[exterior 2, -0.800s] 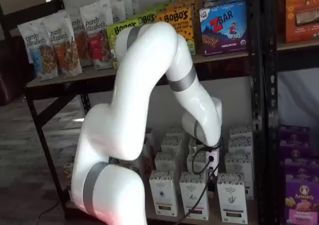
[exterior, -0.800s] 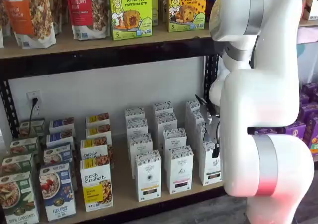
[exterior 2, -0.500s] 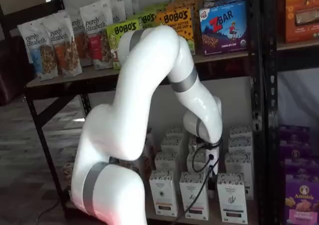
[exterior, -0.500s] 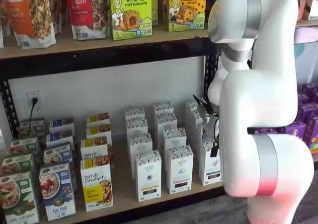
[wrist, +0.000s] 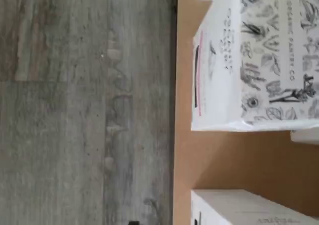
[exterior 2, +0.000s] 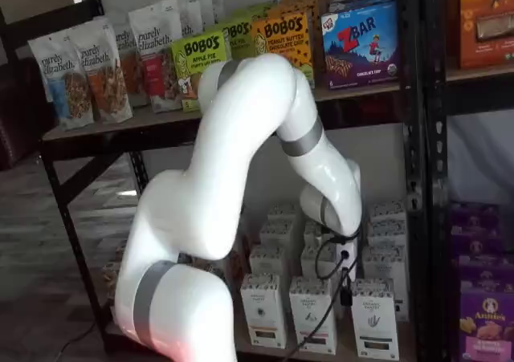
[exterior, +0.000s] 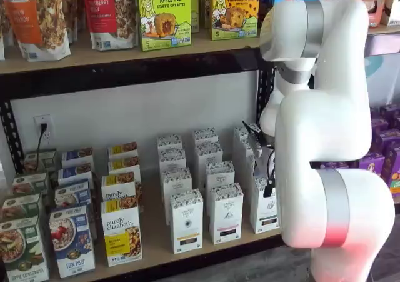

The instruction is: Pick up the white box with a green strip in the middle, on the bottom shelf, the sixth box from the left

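White box (exterior: 265, 213) stands lower right of centre in a shelf view, at the front of the rightmost white column on the tabletop (exterior: 156, 238). My tool (exterior: 257, 146) hangs above that column; I cannot tell its grip. In a shelf view the same box (exterior 2: 373, 318) sits lower right. My wrist view shows a speckled carton (wrist: 254, 60) at the tabletop's front edge; I cannot tell which.

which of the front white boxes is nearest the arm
The rightmost front white box, at the right end of the bottom shelf. The arm's wrist hangs right over it; the two front boxes to its left stand clear.
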Tool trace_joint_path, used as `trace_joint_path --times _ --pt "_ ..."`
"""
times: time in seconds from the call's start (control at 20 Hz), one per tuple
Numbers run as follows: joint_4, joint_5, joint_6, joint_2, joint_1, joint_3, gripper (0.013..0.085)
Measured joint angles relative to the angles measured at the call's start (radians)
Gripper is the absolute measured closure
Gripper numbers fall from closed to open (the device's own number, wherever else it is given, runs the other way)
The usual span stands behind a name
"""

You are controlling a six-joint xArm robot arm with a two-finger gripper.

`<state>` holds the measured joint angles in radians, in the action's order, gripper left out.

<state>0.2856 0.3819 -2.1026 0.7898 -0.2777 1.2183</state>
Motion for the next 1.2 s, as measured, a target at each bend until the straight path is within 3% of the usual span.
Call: trace_joint_path --times 0.15,0.65,1.05,1.2 --pt "0.001 -0.005 -0.005 0.057 -0.005 0.066 0.0130" --pt "-0.109 0.040 0.085 0.231 -0.018 0.294 0.0130" --pt "-0.292 0.113 0.250 0.299 -0.016 0.400 0.0130" --pt "-0.330 0.122 0.285 0.307 -0.013 0.410 0.0130"
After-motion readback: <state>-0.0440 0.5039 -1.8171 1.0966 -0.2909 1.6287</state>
